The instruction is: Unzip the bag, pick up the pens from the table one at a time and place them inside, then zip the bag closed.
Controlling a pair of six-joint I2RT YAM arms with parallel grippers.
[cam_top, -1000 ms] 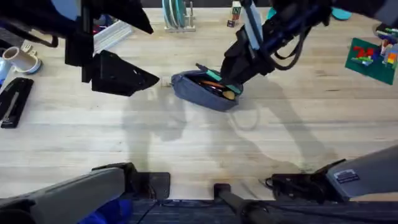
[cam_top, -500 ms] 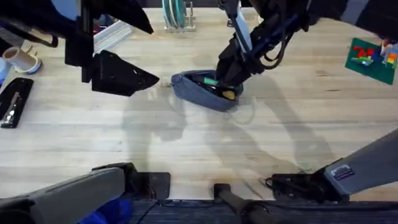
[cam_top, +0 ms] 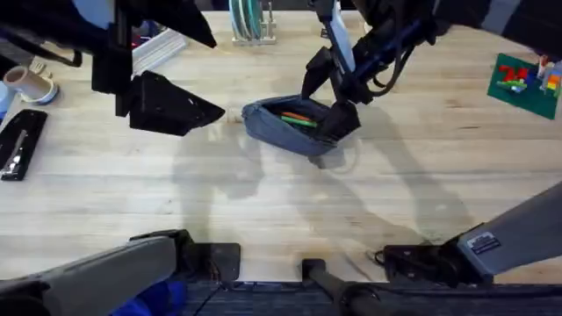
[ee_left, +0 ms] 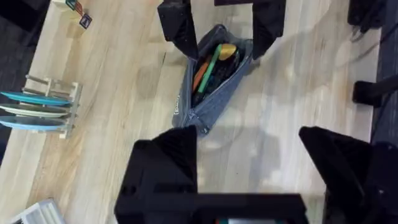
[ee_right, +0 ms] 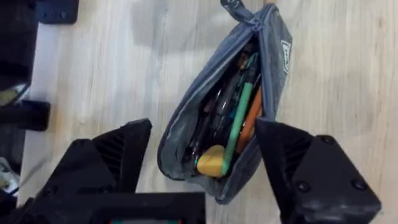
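The grey-blue bag [cam_top: 285, 132] lies unzipped mid-table, at an angle. Inside it lie the green pen [ee_right: 239, 118] and the orange pen [ee_right: 252, 121], beside dark items and a yellow piece [ee_right: 211, 160]. Seen from overhead, the pens [cam_top: 299, 118] show through the open zipper. My right gripper [cam_top: 330, 98] hovers open over the bag's right end, one finger on each side of it, holding nothing. My left gripper [ee_left: 249, 174] stands open to the left of the bag and apart from it, looking at the zipper end [ee_left: 186, 118].
At the back of the table [cam_top: 263, 202] stands a rack of teal plates [cam_top: 250, 22]. A green baseplate with bricks [cam_top: 522, 83] sits far right. A black stapler-like tool [cam_top: 19, 145] and a mug lie far left.
The right gripper went down into the bag's mouth with the green pen, then opened. The green pen now lies inside beside the orange one. The left arm has not moved.
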